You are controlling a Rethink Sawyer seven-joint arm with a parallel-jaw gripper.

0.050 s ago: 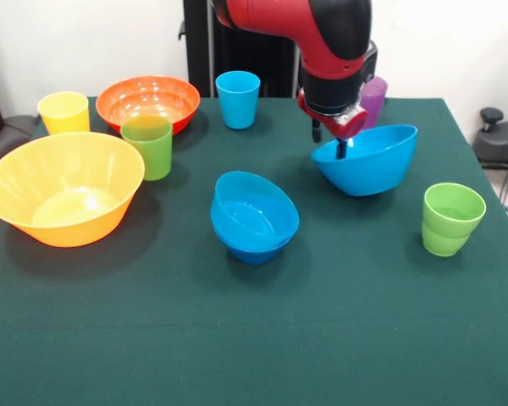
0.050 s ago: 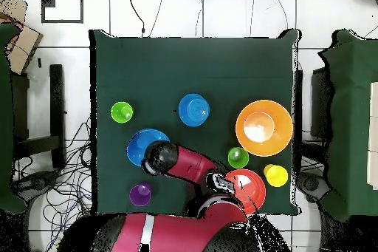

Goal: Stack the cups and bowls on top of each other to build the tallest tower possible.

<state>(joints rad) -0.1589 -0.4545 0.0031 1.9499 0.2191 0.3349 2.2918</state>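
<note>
Yellow-orange, the biggest bowl (image 1: pixel 63 188) sat upright at the front view's left, close beside a green cup; the orange-red bowl (image 1: pixel 148 101) stood behind it. No tower existed yet, unless the tilted blue pair at table centre counted: a light blue bowl (image 1: pixel 254 211) that appeared to rest in a darker blue one whose rim showed beneath it. The big light blue bowl (image 1: pixel 368 158) was canted, its mouth tipped toward the camera's left, with no clear contact on the cloth that I could confirm. The gripper (image 1: pixel 340 142) came down onto the far-left part of its rim, one dark finger (image 1: pixel 342 149) inside the wall; fingers open at that rim, the outer finger not clearly seen. Key relation: the centre pair lay toward the camera and to the picture's left of the big light blue bowl, near but not touching, so the carry should run that way, and the tilt of both bowls would need matching to seat. Cups: green (image 1: pixel 149 145) beside the yellow-orange bowl, green (image 1: pixel 450 218) far right, light blue (image 1: pixel 238 98) at the back, yellow (image 1: pixel 64 112) back left, purple (image 1: pixel 374 97) mostly behind the arm.
</note>
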